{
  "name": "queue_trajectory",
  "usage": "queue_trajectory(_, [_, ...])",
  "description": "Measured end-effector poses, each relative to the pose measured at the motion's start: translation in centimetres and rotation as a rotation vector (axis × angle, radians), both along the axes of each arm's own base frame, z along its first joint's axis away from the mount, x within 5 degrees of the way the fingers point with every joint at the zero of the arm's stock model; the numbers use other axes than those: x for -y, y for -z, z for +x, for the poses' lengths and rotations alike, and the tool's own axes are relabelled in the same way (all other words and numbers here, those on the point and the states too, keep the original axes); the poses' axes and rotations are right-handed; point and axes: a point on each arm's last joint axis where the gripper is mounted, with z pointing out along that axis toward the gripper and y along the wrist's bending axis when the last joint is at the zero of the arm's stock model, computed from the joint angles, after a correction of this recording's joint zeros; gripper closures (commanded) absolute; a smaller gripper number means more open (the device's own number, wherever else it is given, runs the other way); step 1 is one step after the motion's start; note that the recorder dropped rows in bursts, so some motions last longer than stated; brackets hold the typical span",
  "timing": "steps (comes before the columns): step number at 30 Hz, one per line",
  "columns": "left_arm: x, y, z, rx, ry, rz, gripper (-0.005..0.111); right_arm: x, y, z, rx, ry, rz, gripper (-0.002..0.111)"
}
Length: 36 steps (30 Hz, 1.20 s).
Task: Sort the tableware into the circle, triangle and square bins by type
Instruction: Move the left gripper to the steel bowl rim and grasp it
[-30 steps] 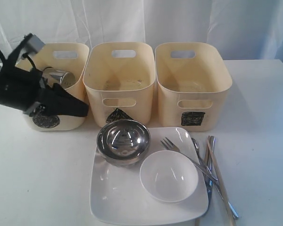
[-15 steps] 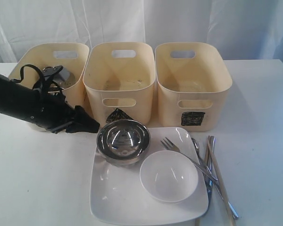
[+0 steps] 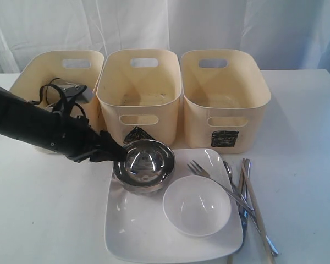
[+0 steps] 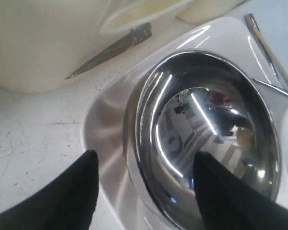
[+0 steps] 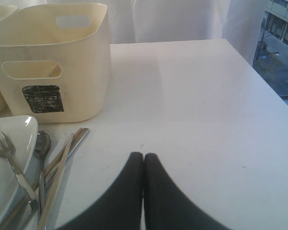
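steel bowl point(image 3: 143, 165) next: we are reaching to grasp it.
it sits on a corner of the square white plate point(image 3: 132, 236), with the triangle bin point(image 3: 138, 93) just behind the plate. our left gripper point(image 4: 145, 154) hangs wide open and empty, straddling the bowl's rim. we judge the next move is to lower, pinch the rim and lift clear of the plate. our right gripper point(image 5: 143, 157) rests closed and empty, apart from the plate.

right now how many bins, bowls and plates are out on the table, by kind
bins: 3 (left bin, middle bin, right bin)
bowls: 2 (steel bowl, white bowl)
plates: 1 (square white plate)
total: 6
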Motion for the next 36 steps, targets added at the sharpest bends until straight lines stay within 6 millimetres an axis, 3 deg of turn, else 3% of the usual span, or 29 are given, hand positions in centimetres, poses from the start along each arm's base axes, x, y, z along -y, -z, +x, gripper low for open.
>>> queue_trajectory(5, [0.89,0.50,0.07,0.047,-0.018,0.058,0.046,0.00,0.00,0.00,0.000,0.000,0.000,0.108])
queue_trajectory(13, [0.92,0.54,0.17,0.062,-0.028,0.072,0.060,0.00,0.00,0.00,0.000,0.000,0.000,0.108])
queue_trajectory(23, [0.96,0.53,0.10,0.059,-0.020,0.068,0.061,0.00,0.00,0.00,0.000,0.000,0.000,0.108])
queue_trajectory(36, [0.98,0.52,0.10,0.059,-0.019,0.066,0.094,0.00,0.00,0.00,0.000,0.000,0.000,0.108])
